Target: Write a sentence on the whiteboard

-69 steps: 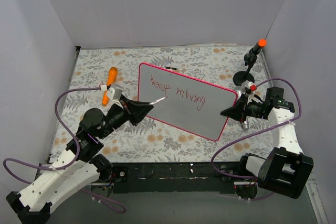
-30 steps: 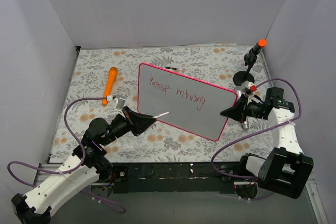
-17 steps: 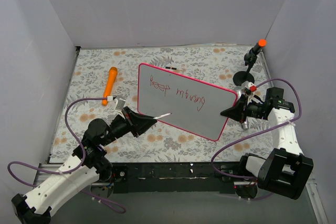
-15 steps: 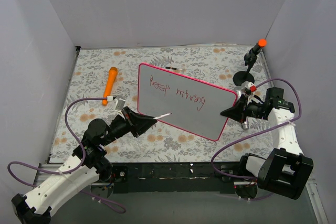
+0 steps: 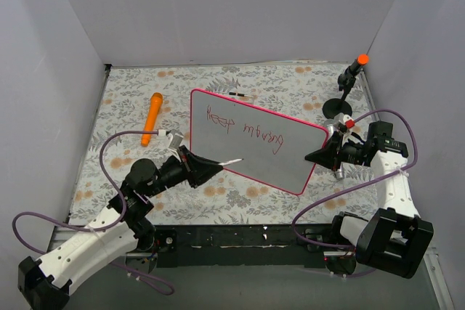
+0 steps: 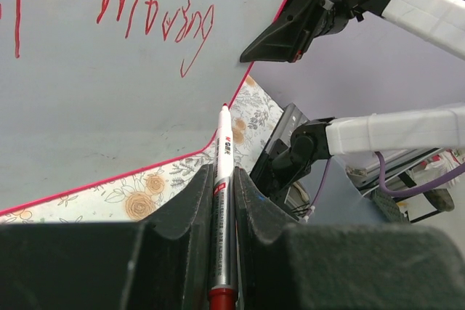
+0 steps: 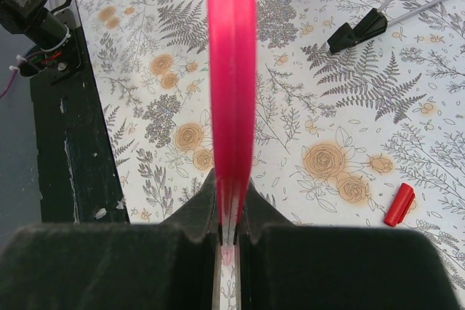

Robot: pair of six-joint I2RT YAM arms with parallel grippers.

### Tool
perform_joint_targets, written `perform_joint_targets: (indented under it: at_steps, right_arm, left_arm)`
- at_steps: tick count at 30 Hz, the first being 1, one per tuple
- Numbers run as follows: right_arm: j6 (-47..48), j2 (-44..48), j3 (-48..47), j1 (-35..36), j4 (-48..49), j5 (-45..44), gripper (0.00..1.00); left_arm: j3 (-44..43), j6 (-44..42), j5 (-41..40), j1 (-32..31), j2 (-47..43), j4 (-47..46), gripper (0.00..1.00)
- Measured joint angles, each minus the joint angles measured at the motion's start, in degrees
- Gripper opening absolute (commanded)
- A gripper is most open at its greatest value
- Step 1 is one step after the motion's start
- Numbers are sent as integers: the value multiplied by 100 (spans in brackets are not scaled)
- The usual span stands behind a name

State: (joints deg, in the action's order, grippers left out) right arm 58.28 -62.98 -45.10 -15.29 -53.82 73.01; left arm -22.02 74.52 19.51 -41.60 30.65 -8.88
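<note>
Looking down from the top view, you have the whiteboard (image 5: 254, 143) sitting at the middle of the floral surface (image 5: 131, 92), turned so that its long side runs from 10 o'clock to 4 o'clock. The sentence (image 5: 243, 127) is thin red handwriting in one row across the board's far half, and it looks like "Keep moving".

Your left gripper (image 5: 209, 168) sits at the board's 7 o'clock corner, clenched on a white marker pen (image 6: 224, 172). In the left wrist view the pen runs straight out between the two fingers, with its red tip towards the board's pink near edge, below the writing. You cannot tell from these views whether the tip touches the board.

Your right gripper (image 5: 317, 156) is at the board's 4 o'clock end, clamped on the pink frame. The right wrist view shows that frame edge-on, pinched between the fingers (image 7: 200, 212) and rising straight up the picture.

A red pen cap (image 7: 399, 204) lies loose on the surface at 4 o'clock in that wrist view. An orange pen-like object (image 5: 152, 116) lies at the board's 9 o'clock, well apart from it. A black stand with an orange tip (image 5: 350, 78) is at 2 o'clock near the far right corner.
</note>
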Motion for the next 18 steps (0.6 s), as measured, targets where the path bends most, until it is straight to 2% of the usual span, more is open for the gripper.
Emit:
perform_joint_targets:
  at_steps: [9,18]
  right_arm:
    - [42,70,0,0,2,-20,1]
    - [238,70,-11,-129,-203,2,1]
  left_arm:
    - [2,-63,-57,-275,291,-236,0]
    - [94,-426,-1027,-293,37,-149,0]
